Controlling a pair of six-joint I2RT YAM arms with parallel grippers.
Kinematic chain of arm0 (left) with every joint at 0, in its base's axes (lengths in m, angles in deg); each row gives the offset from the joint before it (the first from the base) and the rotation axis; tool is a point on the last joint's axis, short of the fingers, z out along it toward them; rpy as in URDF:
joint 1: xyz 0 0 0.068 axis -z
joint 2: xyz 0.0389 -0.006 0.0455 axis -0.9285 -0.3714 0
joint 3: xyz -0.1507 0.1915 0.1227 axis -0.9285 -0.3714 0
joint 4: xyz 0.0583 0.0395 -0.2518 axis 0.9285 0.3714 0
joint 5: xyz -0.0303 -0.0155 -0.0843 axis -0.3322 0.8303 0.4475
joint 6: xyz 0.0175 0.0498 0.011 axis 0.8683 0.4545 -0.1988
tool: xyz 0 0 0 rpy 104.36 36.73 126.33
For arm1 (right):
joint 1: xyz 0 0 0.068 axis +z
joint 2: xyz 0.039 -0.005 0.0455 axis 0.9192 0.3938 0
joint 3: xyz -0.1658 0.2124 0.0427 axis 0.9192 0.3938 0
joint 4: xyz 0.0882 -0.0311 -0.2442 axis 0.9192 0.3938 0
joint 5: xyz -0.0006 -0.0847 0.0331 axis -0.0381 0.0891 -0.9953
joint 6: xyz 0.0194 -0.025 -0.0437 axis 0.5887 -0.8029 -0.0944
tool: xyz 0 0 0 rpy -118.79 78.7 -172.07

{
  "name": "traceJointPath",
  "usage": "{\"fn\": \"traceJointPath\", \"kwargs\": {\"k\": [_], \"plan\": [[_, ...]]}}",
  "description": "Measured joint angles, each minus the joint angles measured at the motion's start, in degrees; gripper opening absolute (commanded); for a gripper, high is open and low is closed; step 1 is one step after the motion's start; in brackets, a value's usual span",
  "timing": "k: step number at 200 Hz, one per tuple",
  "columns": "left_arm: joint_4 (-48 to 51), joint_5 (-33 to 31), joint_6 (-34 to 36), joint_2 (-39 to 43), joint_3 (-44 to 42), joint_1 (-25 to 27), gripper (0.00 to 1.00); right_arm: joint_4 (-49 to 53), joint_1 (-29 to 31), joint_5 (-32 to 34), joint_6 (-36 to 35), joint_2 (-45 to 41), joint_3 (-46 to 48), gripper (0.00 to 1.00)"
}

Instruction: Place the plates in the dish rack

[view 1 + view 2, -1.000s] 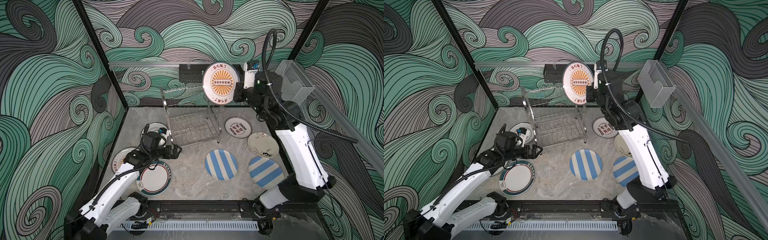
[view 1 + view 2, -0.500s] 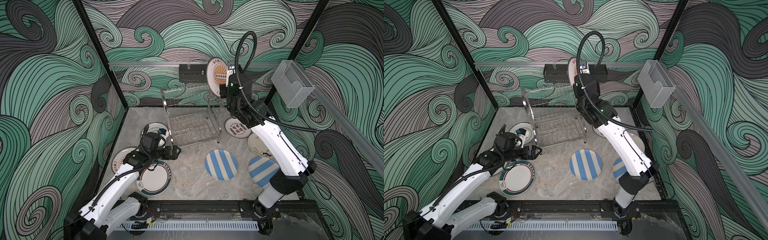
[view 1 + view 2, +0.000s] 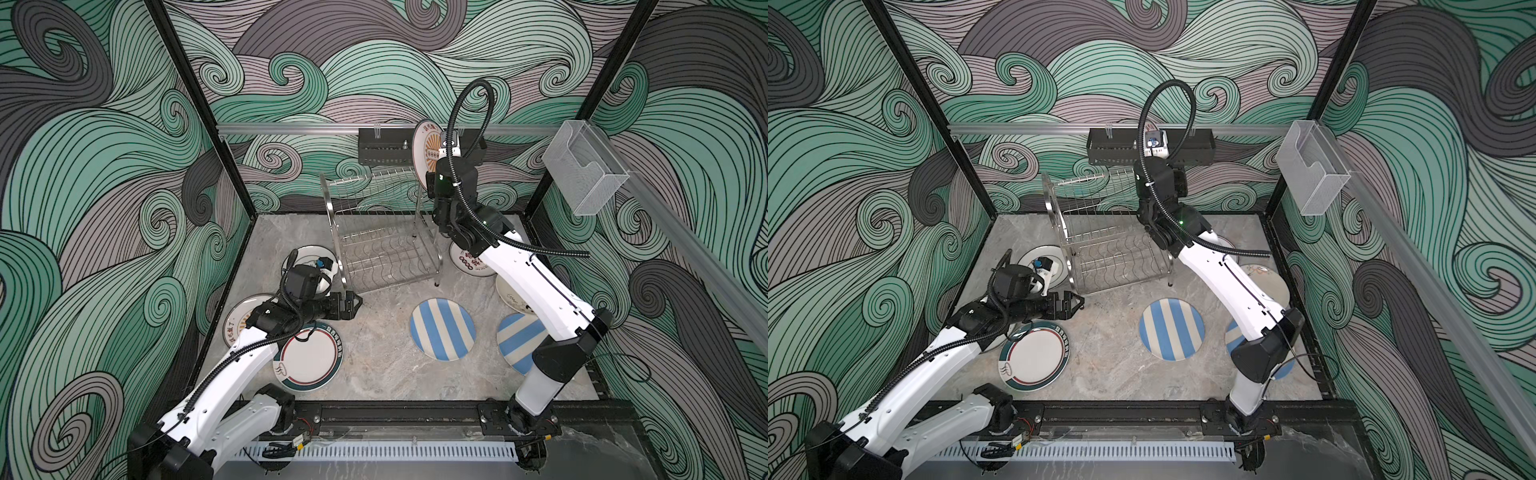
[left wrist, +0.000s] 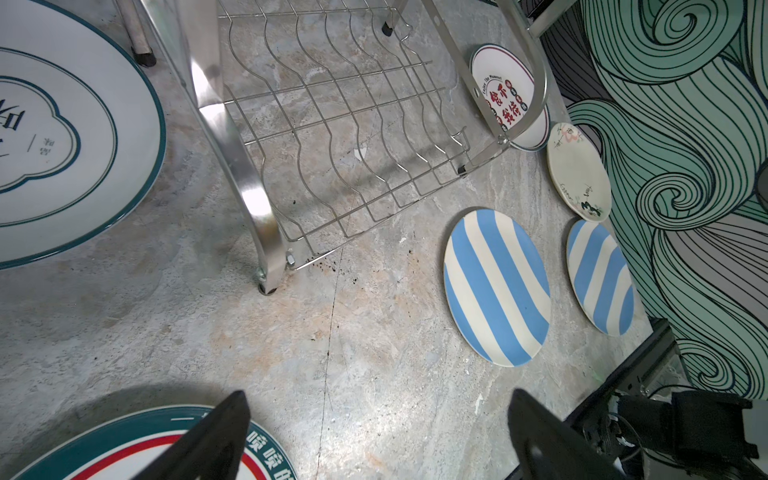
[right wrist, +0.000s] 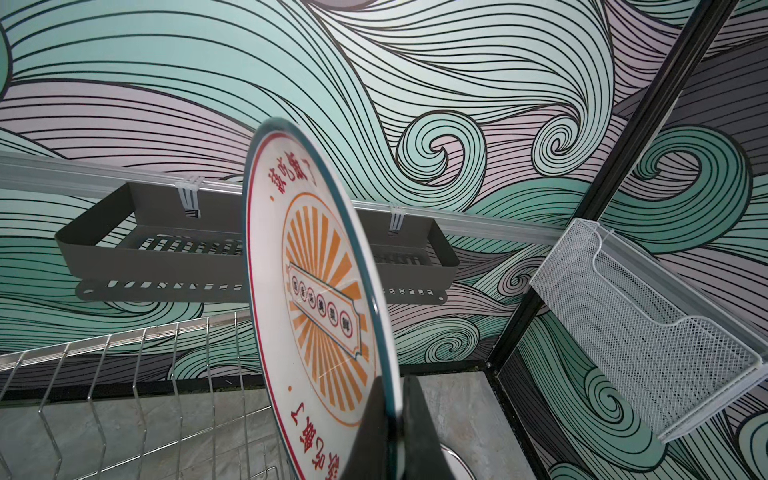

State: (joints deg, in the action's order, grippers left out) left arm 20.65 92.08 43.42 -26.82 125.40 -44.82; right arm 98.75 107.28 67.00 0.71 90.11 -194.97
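Nearest me, in front of the two-tier steel wire dish rack (image 3: 382,249), three plates lie flat: a round white plate with a teal-and-red rim (image 3: 309,359), a blue-and-white striped plate (image 3: 442,328) and a second striped plate (image 3: 517,338). By the rack's front left foot the left gripper (image 3: 356,305) hovers low — jaws spread, empty. Over the rack's far right corner the right gripper (image 5: 394,409) is clenched on the rim of a white orange-sunburst plate (image 5: 320,299), held on edge — whether it touches the wires I cannot tell.
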Motion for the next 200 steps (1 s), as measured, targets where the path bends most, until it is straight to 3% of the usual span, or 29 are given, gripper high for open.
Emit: {"fn": "traceJointPath", "kwargs": {"k": [65, 200], "plan": [[0.0, 0.9, 0.0, 0.0, 0.0, 0.0, 0.99, -8.2, 1.6, 3.1, -4.1, 0.3, 4.5, 0.0], [-0.1, 1.4, 0.0, 0.7, -0.3, -0.4, 0.99, -9.8, 2.0, 4.5, -5.1, 3.1, 5.2, 0.0]]}}
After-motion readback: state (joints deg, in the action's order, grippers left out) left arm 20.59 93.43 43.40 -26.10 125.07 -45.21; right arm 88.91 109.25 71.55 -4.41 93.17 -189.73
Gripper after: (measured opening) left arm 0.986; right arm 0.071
